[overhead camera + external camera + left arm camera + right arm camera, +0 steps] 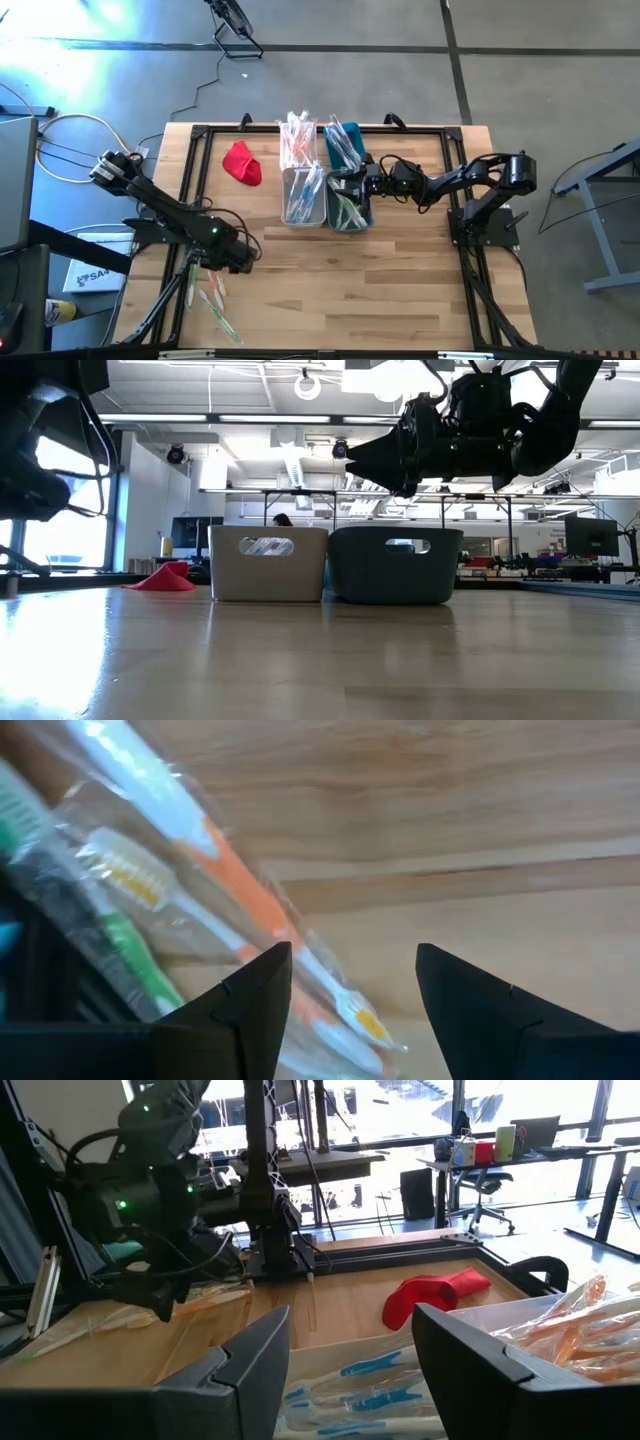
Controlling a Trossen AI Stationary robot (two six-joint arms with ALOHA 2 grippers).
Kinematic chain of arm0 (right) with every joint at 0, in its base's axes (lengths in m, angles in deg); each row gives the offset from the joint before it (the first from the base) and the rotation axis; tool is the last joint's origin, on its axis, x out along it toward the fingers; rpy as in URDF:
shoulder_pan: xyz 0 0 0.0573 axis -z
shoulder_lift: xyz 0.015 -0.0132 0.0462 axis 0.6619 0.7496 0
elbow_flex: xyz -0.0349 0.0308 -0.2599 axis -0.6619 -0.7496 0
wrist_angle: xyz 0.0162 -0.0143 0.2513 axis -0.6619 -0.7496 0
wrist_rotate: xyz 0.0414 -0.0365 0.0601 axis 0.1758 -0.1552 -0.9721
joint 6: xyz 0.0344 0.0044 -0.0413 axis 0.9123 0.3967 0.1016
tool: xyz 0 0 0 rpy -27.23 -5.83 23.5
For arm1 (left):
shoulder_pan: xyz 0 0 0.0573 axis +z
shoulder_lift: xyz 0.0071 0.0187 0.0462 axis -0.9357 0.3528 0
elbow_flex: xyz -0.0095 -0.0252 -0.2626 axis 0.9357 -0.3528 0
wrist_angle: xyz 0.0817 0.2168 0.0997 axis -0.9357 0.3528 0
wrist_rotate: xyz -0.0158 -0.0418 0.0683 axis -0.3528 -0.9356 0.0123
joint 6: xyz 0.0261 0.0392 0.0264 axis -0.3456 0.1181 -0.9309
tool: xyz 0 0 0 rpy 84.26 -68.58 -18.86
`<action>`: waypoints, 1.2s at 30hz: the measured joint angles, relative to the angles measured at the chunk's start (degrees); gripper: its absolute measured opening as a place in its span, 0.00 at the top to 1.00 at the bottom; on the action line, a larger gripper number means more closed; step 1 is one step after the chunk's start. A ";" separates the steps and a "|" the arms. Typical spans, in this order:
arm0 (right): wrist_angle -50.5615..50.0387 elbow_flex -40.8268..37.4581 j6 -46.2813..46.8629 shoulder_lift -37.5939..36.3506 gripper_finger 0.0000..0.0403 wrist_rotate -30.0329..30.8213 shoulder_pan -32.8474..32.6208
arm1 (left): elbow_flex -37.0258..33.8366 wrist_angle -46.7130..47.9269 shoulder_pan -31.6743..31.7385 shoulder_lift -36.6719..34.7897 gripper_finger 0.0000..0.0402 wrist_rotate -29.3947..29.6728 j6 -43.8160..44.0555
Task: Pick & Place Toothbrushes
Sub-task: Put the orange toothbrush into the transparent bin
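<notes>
A: High view. Left claw (238,257) sits low over the wooden surface (400,290) at the near-left, fingers apart, holding nothing. A few wrapped toothbrushes (212,296) lie loose on the wood just beside it, toward the near edge.
B: Right side?
A: Right claw (345,185) hangs over the teal bin (349,212), jaws apart, nothing in them. White bin (303,197) touches the teal one on its left. More wrapped brushes fill both, and two bunches lie just behind them. Red cloth (242,163) sits left of the bins, apart from them.
B: Low view?
A: White bin (268,563) and teal bin (396,565) side by side, touching. Right claw (372,460) hovers above the teal one, clear of its rim. Red cloth (162,579) to the left on the surface. Wrappers show through the white bin's handle slot.
B: Left wrist?
A: Left claw (353,982) open, both fingers (250,1000) just over the wood. Orange-handled brush (235,890) in clear wrap runs under the one finger; a green-handled one (135,945) lies beside it. Contact: can't tell.
B: Right wrist?
A: Right claw (350,1342) open, empty, above blue-handled wrapped brushes (365,1380) in the bin below. Orange-handled ones (570,1335) in the neighbouring bin. Red cloth (432,1295) beyond, left arm (150,1210) farther off across the surface.
</notes>
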 joint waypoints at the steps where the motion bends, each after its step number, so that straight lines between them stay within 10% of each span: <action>1: 0.00 0.00 0.00 0.00 0.49 0.00 0.00 | -0.80 -1.25 0.00 0.00 0.48 -0.28 0.01; 36: -0.55 0.00 0.00 0.00 0.49 0.00 -0.02 | -2.97 -1.08 0.00 0.14 0.48 0.85 -1.60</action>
